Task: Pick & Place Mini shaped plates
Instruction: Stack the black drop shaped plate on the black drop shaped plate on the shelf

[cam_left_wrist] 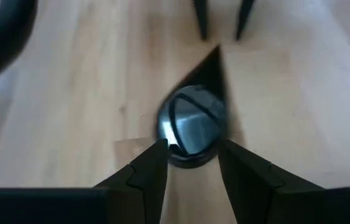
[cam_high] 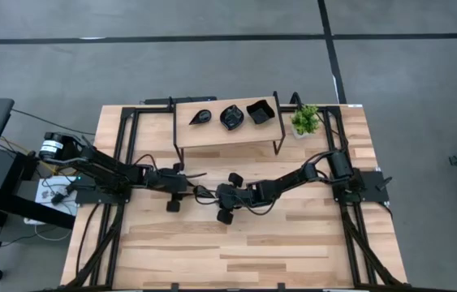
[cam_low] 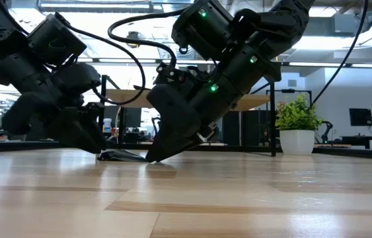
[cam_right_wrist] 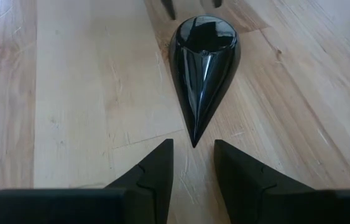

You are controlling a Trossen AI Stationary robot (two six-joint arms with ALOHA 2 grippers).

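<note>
A glossy black teardrop plate [cam_right_wrist: 202, 59] lies flat on the table between my two grippers, also seen in the high view [cam_high: 204, 192] and the low view [cam_low: 123, 156]. My right gripper [cam_right_wrist: 193, 149] is open, slanting down to the table, and the plate's pointed tip sits just ahead of the gap. My left gripper [cam_left_wrist: 193, 149] is open at the opposite side, its fingers on either side of the plate's round end [cam_left_wrist: 190, 127]. Three more black plates rest on a raised shelf: a teardrop [cam_high: 202, 118], a scalloped round one [cam_high: 231, 117] and a square one [cam_high: 259, 111]. My left gripper comes in slanting down from the table's left, with its fingers on either side of the teardrop plate's round end. One fingertip [cam_left_wrist: 162, 149] shows against the rim [cam_left_wrist: 171, 146]. Whether it touches, I cannot tell. The plate lies flat on the table.
A wooden shelf on black metal legs [cam_high: 228, 134] stands at the table's far side, just behind both grippers. A small green potted plant [cam_high: 305, 120] sits at the far right, beside the shelf. Bare wood [cam_high: 244, 251] stretches toward the near edge.
</note>
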